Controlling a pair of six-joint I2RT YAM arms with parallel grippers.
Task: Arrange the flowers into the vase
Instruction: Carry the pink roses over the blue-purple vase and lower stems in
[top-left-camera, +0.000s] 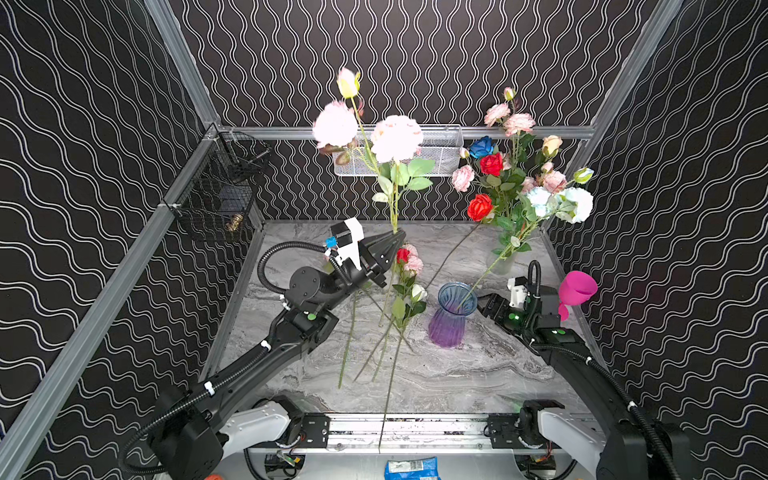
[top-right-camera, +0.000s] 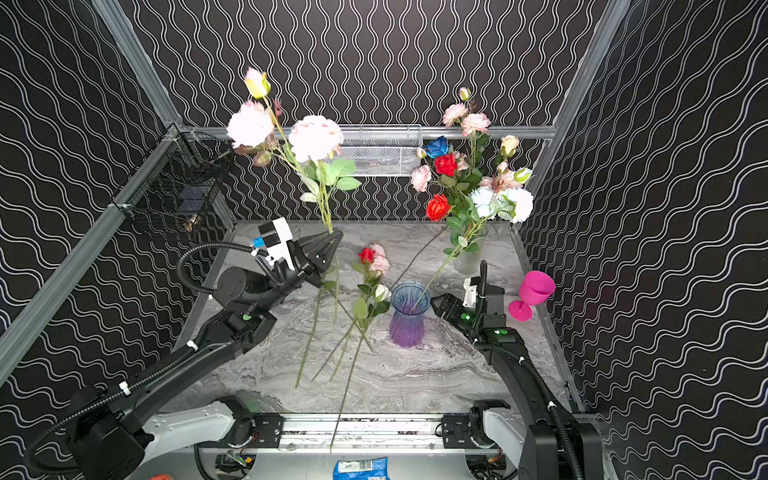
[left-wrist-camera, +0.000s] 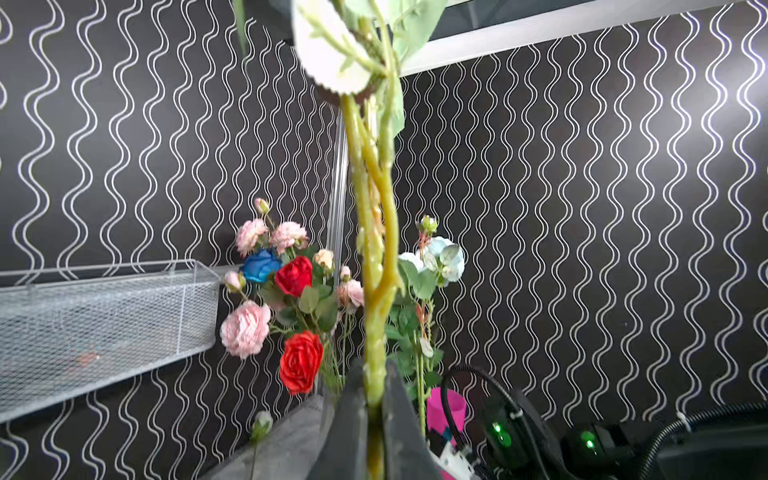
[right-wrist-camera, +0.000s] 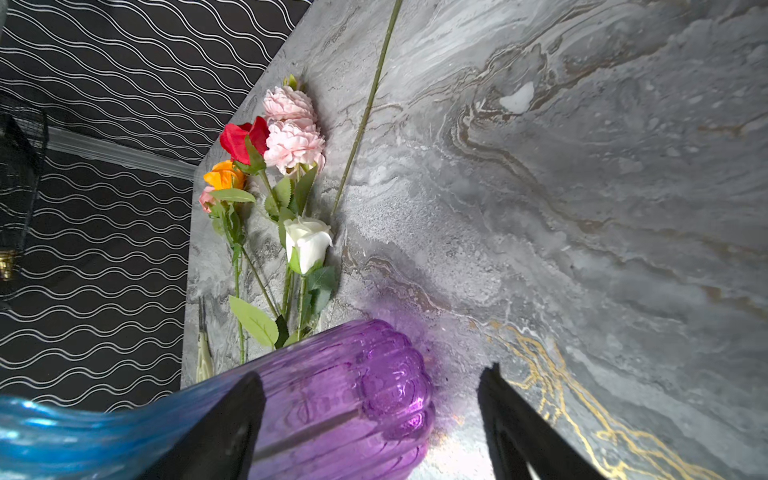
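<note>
The left gripper (top-left-camera: 398, 237) was closed tight on the stem of a pink spray (top-left-camera: 397, 139), pinching it below the leaves and holding it upright, well above the worktop (top-left-camera: 478, 374); in the left wrist view the yellow-green stem ran straight out from between the shut fingers (left-wrist-camera: 399, 415). The right gripper (right-wrist-camera: 374, 372) stood wide open and empty, low at the right side of the vase (top-left-camera: 451, 320); in the right wrist view the vase's purple base lay between the two spread fingers, one finger crossing in front of the glass, and whether either touched it could not be told. The vase, blue at the mouth and purple below, stood upright near the middle of the worktop with one pale-blue flower (top-left-camera: 575, 203) leaning out of it toward the back right. More flowers (top-left-camera: 409, 266), red, pink, white and orange, lay flat just left of the vase, stems crossing. Others stood bunched in a frosted jar (top-left-camera: 500, 264) at the back right.
</note>
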